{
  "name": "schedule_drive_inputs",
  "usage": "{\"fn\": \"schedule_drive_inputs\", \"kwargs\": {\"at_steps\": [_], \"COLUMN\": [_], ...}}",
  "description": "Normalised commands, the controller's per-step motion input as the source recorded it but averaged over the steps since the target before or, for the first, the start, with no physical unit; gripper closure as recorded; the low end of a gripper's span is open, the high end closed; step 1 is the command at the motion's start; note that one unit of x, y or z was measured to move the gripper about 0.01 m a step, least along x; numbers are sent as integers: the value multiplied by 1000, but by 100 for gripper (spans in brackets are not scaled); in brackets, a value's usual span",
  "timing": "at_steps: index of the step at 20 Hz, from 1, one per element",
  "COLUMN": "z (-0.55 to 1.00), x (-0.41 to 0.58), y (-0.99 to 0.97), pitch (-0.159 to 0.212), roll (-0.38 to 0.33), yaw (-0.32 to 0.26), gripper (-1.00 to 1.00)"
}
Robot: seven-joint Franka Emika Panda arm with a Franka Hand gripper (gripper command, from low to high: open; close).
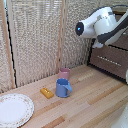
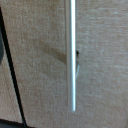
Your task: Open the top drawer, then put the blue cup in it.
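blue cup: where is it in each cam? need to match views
Exterior view: the blue cup stands mid-table, just in front of the pink cup, with the yellow block on the exterior view's left.
Wrist view: not in it.
Shared landmark: likely the silver bar, resembling the dresser's bar handle; the match is not certain.

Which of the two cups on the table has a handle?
The blue cup, standing in front with a loop handle on its side. The pink cup just behind it has none visible.
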Motion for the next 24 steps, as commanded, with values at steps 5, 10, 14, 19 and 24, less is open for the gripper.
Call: {"fn": "schedule_drive_inputs", "kwargs": {"at_steps": [5, 10, 14, 19, 24], "z": [192, 46, 0, 0, 18], "x": [41, -9, 3, -72, 19], "y": [-746, -447, -286, -251, -95], "pitch": [0, 23, 5, 9, 17], "roll": [7, 19, 43, 41, 56], "yaw": [27, 103, 58, 286, 167], "gripper": [-100, -100, 100, 100, 100]}}
